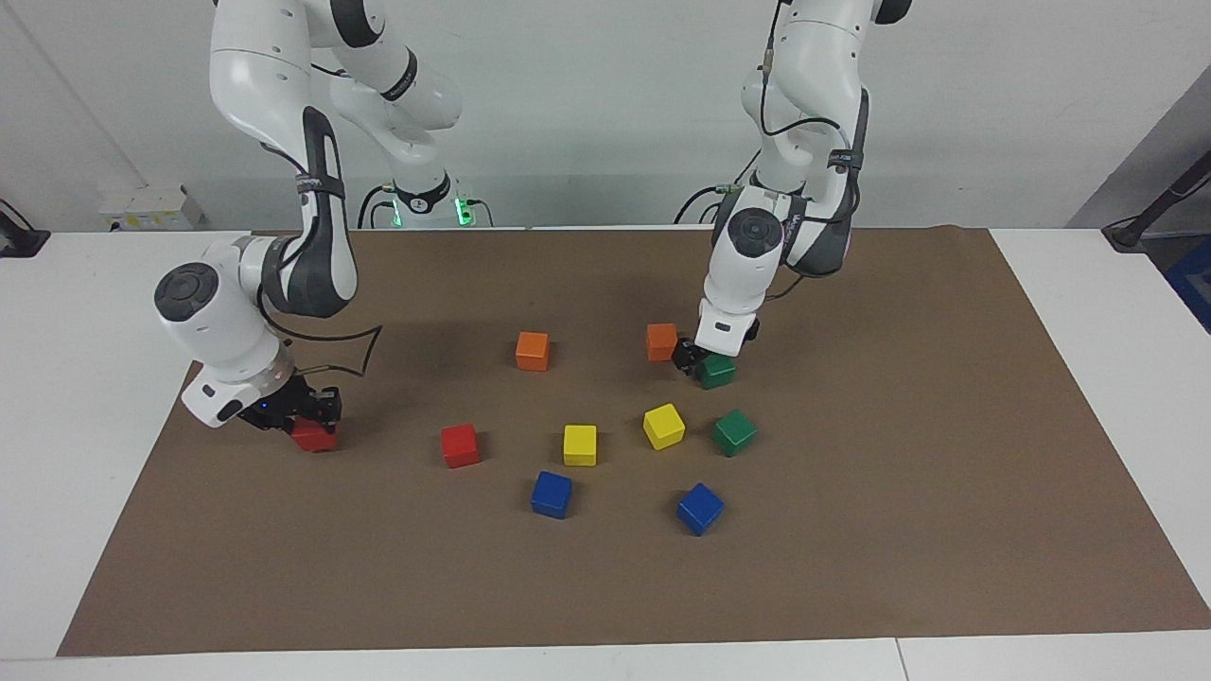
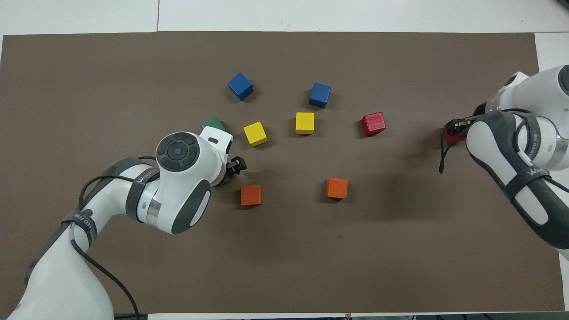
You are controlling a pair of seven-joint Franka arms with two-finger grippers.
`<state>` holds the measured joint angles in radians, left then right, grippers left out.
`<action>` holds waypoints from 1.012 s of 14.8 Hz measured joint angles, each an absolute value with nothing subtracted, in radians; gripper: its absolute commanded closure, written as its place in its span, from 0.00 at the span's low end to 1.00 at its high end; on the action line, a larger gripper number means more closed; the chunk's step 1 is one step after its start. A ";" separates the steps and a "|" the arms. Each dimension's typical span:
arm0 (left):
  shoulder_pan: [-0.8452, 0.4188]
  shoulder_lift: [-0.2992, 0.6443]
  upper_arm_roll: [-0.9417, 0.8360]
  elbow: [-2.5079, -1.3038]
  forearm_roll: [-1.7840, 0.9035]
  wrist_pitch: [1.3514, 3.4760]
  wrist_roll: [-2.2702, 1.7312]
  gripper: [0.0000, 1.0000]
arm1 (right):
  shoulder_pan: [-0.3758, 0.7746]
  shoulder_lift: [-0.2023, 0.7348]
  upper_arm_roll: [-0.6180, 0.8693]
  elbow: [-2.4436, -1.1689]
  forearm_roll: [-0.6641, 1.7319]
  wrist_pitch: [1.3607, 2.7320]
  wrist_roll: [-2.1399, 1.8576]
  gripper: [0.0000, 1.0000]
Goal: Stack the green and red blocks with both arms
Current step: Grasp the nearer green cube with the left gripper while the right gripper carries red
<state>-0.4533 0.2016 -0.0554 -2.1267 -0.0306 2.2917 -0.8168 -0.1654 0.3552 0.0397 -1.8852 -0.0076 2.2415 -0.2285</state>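
Note:
My right gripper (image 1: 311,423) is shut on a red block (image 1: 315,437), low over the brown mat at the right arm's end of the table; the overhead view shows only a sliver of that block (image 2: 452,137) under the gripper (image 2: 454,128). A second red block (image 1: 460,445) lies free on the mat. My left gripper (image 1: 697,360) stands open, down at a green block (image 1: 719,372), on the side facing an orange block (image 1: 662,341). From overhead its wrist hides most of that green block (image 2: 227,180). Another green block (image 1: 734,432) lies farther from the robots.
A second orange block (image 1: 533,350), two yellow blocks (image 1: 580,445) (image 1: 664,426) and two blue blocks (image 1: 551,494) (image 1: 700,508) are scattered mid-mat. The brown mat (image 1: 899,492) covers most of the white table.

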 measured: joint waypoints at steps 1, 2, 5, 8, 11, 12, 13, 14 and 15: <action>-0.453 0.203 -0.054 -2.129 -0.031 2.300 -0.817 0.00 | -0.165 0.355 0.040 -1.893 -0.008 2.248 -0.230 1.00; -0.453 0.205 -0.054 -2.131 -0.031 2.304 -0.817 0.06 | -0.165 0.355 0.040 -1.898 -0.008 2.250 -0.230 1.00; -0.453 0.212 -0.053 -2.133 -0.031 2.310 -0.817 0.70 | -0.165 0.355 0.040 -1.900 -0.008 2.250 -0.230 1.00; -0.440 0.212 -0.050 -2.128 -0.030 2.296 -0.815 1.00 | -0.165 0.355 0.040 -1.903 -0.008 2.251 -0.231 1.00; -0.375 0.202 -0.043 -2.077 -0.029 2.166 -0.708 1.00 | -0.165 0.354 0.040 -1.908 -0.008 2.253 -0.231 1.00; -0.330 0.191 -0.041 -2.042 -0.029 2.098 -0.637 1.00 | -0.165 0.354 0.040 -1.908 -0.008 2.253 -0.231 1.00; -0.278 0.179 -0.038 -2.005 -0.029 2.038 -0.556 1.00 | -0.165 0.354 0.040 -1.909 -0.008 2.254 -0.231 1.00; -0.223 0.168 -0.035 -1.975 -0.028 1.998 -0.462 1.00 | -0.165 0.353 0.040 -1.909 -0.008 2.255 -0.231 0.93; -0.169 0.160 -0.033 -1.960 -0.027 1.982 -0.349 1.00 | -0.165 0.353 0.040 -1.910 -0.008 2.255 -0.231 0.35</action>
